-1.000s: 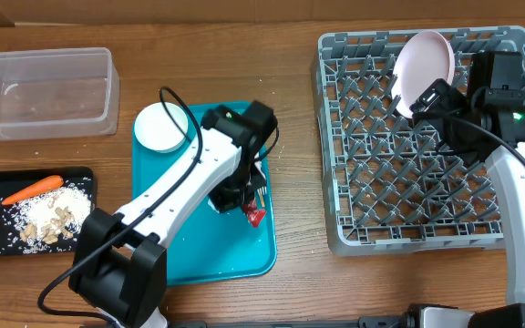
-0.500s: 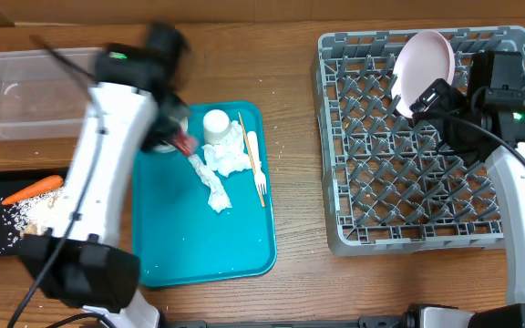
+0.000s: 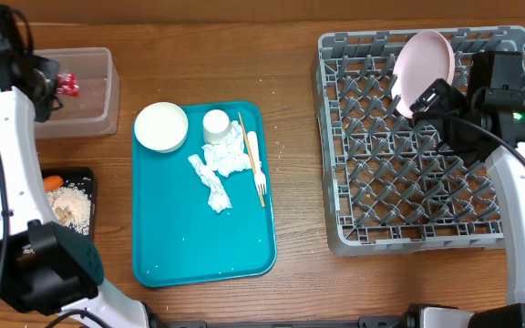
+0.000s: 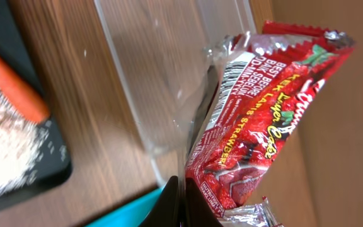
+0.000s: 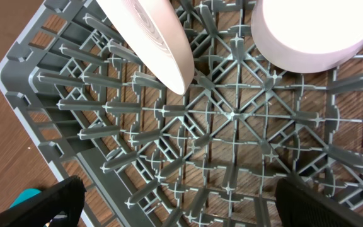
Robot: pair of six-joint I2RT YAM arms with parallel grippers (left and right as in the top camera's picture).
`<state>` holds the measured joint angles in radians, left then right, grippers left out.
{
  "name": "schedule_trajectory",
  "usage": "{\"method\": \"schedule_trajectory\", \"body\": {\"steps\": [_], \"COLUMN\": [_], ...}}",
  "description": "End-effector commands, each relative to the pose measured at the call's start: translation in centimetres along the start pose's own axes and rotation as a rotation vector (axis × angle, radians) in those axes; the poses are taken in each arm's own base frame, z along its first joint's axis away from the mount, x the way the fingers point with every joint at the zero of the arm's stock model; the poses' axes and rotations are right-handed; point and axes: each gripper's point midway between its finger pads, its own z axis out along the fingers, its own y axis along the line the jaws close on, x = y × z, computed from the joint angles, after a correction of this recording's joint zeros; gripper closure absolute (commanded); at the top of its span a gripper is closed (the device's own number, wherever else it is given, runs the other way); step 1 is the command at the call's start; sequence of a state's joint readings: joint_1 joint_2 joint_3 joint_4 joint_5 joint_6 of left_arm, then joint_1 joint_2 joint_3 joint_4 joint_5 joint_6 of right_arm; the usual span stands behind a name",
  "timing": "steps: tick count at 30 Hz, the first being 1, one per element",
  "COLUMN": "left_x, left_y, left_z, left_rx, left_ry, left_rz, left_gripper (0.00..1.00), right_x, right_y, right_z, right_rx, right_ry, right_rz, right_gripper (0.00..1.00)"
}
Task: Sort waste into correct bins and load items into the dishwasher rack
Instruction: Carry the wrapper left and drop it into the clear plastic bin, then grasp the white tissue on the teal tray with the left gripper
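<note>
- Pinched between the jaws of your left gripper [image 4: 183,200], the wrapper [image 4: 257,120] is shiny red, with white lettering, green leaf marks and a white barcode panel
- Just behind those jaws, the tub [image 4: 162,75] is clear and colourless
- Off to one side of them, the carrot piece [image 4: 14,79] is orange and the food scraps [image 4: 5,157] are pale beige and grainy, both on the black tray [image 4: 54,176]
- Close beside the same jaws you see a teal corner of the serving tray [image 4: 121,211]
- The table [image 4: 99,145] is brown wood grain
- Ahead of the black fingers of your right gripper [image 5: 188,208], the dishwasher rack [image 5: 106,126] is grey, in a lattice pattern
- Past those jaws, the plate [image 5: 150,38] is pale pink and the bowl [image 5: 314,31] is pinkish white
</note>
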<state>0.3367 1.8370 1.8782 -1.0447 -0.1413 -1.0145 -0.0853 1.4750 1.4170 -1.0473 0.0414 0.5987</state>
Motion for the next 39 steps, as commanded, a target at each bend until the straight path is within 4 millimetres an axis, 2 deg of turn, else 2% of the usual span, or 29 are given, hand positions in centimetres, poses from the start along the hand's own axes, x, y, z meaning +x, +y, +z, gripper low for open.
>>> {"method": "schedule_trajectory", "body": {"steps": [1, 3, 4, 5, 6, 7, 8, 11, 13, 15, 16, 17, 19, 21, 23, 25, 27, 32, 34, 36, 39], "left_x": [-1.5, -2.0, -2.0, -1.9, -1.6, -1.4, -1.1, -1.2, -1.6, -1.9, -2.1, -2.4, -2.3, -1.5, 0.0, 2.2, 4.1, 11.2, 14.6, 17.7, 21.1], "left_y": [0.6, 0.7, 0.6, 0.5, 0.3, 0.1, -0.2, -0.6, -0.8, -1.1, -1.2, -1.3, -1.9, -2.8, -3.2, -2.5, -1.5, 1.4, 2.6, 3.6, 5.2], "left_z": [3.4, 4.9, 5.8, 6.5, 7.3, 7.8, 8.2, 8.4, 7.9, 6.8, 6.0, 4.1, 1.6, -1.3, -3.9, -6.3, -7.4, -8.4, -8.6, -8.6, -7.7], "left_rx": [-0.021, -0.022, -0.018, -0.011, 0.002, 0.014, 0.03, 0.052, 0.062, 0.076, 0.081, 0.085, 0.122, 0.19, 0.239, 0.249, 0.211, 0.086, 0.047, 0.01, -0.074], "left_ry": [-0.003, -0.006, 0.004, 0.02, 0.044, 0.063, 0.082, 0.079, 0.065, 0.054, 0.05, 0.047, 0.062, 0.11, 0.179, 0.262, 0.314, 0.511, 0.598, 0.665, 0.695], "left_rz": [-0.063, -0.076, -0.081, -0.084, -0.088, -0.088, -0.07, 0.005, 0.054, 0.119, 0.137, 0.142, 0.142, 0.147, 0.155, 0.164, 0.186, 0.439, 0.574, 0.668, 0.742], "left_gripper": [0.96, 0.94, 0.88, 0.73, 0.48, 0.27, 0.24, 0.22, 0.22, 0.17, 0.14, 0.12, 0.11, 0.11, 0.13, 0.14, 0.14, 0.13, 0.15, 0.18, 0.19], "right_x": [-0.2, -0.2, -0.2, -0.2, -0.2, -0.2, -0.2, -0.2, -0.2, -0.2, -0.2, -0.2, -0.2, -0.2, -0.2, -0.2, -0.2, -0.2, -0.2, -0.2, -0.2], "right_y": [-0.2, -0.2, -0.2, -0.2, -0.2, -0.2, -0.2, -0.2, -0.2, -0.2, -0.2, -0.2, -0.2, -0.2, -0.2, -0.2, -0.2, -0.2, -0.2, -0.2, -0.2], "right_z": [0.1, 0.1, 0.1, 0.1, 0.1, 0.1, 0.1, 0.1, 0.1, 0.1, 0.1, 0.1, 0.1, 0.1, 0.1, 0.1, 0.1, 0.1, 0.1, 0.1, 0.1], "right_rx": [0.009, 0.009, 0.009, 0.009, 0.009, 0.009, 0.009, 0.009, 0.009, 0.009, 0.009, 0.009, 0.009, 0.009, 0.009, 0.009, 0.009, 0.009, 0.009, 0.009, 0.009], "right_ry": [-0.007, -0.007, -0.007, -0.007, -0.007, -0.007, -0.007, -0.007, -0.007, -0.007, -0.007, -0.007, -0.007, -0.007, -0.007, -0.007, -0.007, -0.007, -0.007, -0.007, -0.007], "right_rz": [0.006, 0.006, 0.006, 0.006, 0.006, 0.006, 0.006, 0.006, 0.006, 0.006, 0.006, 0.006, 0.006, 0.006, 0.006, 0.006, 0.006, 0.006, 0.006, 0.006, 0.006], "right_gripper": [0.0, 0.0, 0.0, 0.0, 0.0, 0.0, 0.0, 0.0, 0.0, 0.0, 0.0, 0.0, 0.0, 0.0, 0.0, 0.0, 0.0, 0.0, 0.0, 0.0, 0.0]}}
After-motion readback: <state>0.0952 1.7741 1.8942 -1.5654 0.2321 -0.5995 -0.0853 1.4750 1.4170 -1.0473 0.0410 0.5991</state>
